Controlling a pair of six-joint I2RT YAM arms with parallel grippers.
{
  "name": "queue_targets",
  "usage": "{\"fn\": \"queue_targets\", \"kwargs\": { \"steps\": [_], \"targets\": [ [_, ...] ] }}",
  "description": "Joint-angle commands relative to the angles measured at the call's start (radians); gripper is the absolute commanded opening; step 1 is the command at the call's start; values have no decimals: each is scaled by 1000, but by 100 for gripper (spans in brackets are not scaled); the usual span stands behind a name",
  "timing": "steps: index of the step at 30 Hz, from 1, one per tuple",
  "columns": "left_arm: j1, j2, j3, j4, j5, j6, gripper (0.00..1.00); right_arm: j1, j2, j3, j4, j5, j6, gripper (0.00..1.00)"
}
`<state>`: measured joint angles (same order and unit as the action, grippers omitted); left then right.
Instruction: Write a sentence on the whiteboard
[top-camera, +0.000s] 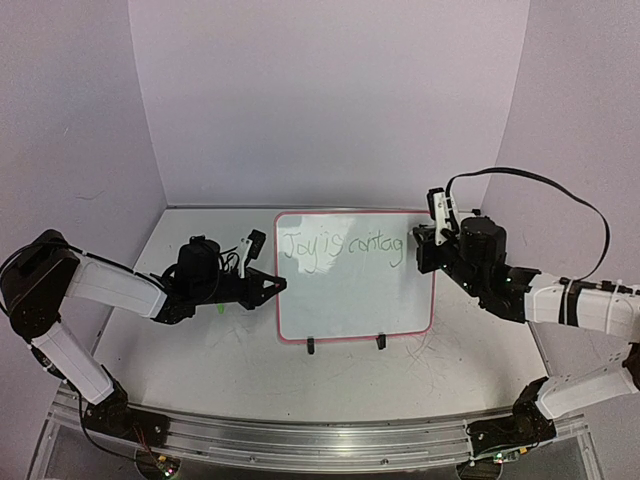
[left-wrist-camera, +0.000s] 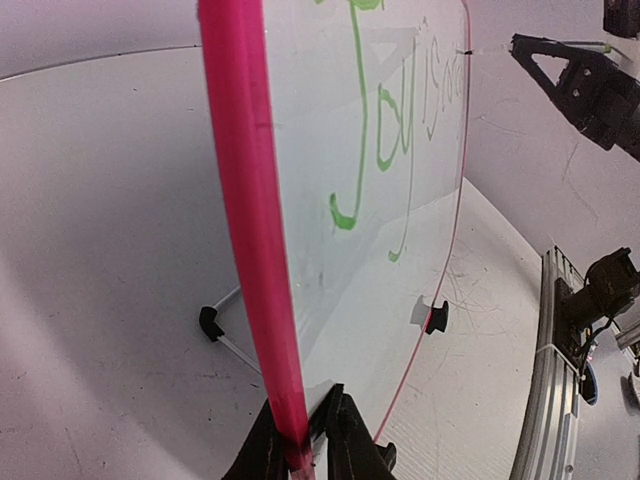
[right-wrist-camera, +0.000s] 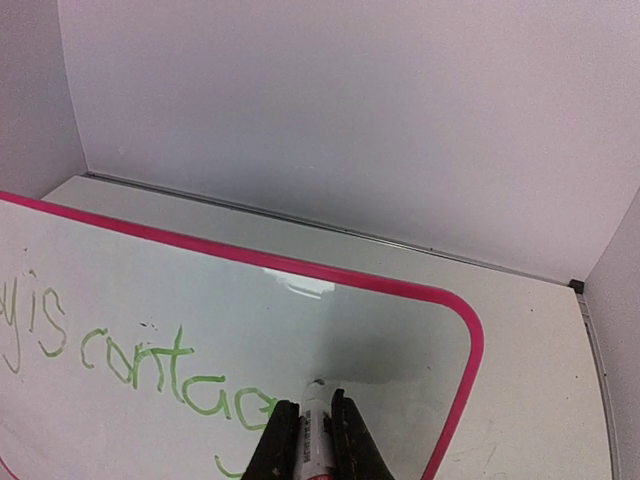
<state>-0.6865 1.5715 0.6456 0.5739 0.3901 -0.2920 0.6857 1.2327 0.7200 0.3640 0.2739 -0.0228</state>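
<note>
The whiteboard (top-camera: 355, 300) stands on the table (top-camera: 180, 360) with your left gripper (left-wrist-camera: 303, 412) pinching its left rim, the sentence (top-camera: 345, 248) reads "Joy is contag" so far, and your right gripper (right-wrist-camera: 312, 403) is clamped on the marker (right-wrist-camera: 314, 440) just past the g, so I'd guess only "ious" is left.

left pincer (left-wrist-camera: 300, 428) clamped on whiteboard (left-wrist-camera: 315, 150) rim, green sentence (left-wrist-camera: 345, 217) on board

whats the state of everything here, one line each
whiteboard: standing, left edge clamped
sentence: unfinished, reads "Joy is contag"
marker: held, tip at the board just after the "g"
left end effector: shut on whiteboard
right end effector: shut on marker
</note>
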Motion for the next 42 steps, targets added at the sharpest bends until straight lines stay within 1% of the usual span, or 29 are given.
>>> {"fn": "queue_targets", "kwargs": {
  "steps": [1,4,10,15,19,24,31,36,39,42],
  "targets": [
    [4,9,-10,-77,-133,57,0,0,-66,14,20,-50,0,0],
    [4,8,-11,-77,-133,57,0,0,-71,10,9,-29,0,0],
    [4,13,-11,-77,-129,58,0,0,-10,56,12,-96,-10,0],
    [4,7,-8,-77,-129,56,0,0,19,65,35,-115,-12,0],
    [4,8,-9,-77,-129,57,0,1,30,58,42,-86,-11,0],
    [4,12,-8,-78,-129,60,0,1,41,55,27,-7,-1,0],
    [4,13,-6,-78,-131,64,0,0,25,44,-3,19,9,0],
    [4,16,-5,-79,-129,63,0,0,-31,25,12,-77,3,0],
    [4,14,-7,-78,-130,62,0,1,-60,9,9,-82,7,0],
    [4,14,-8,-79,-131,63,0,0,-49,7,-2,-84,11,0]
  ]
}}
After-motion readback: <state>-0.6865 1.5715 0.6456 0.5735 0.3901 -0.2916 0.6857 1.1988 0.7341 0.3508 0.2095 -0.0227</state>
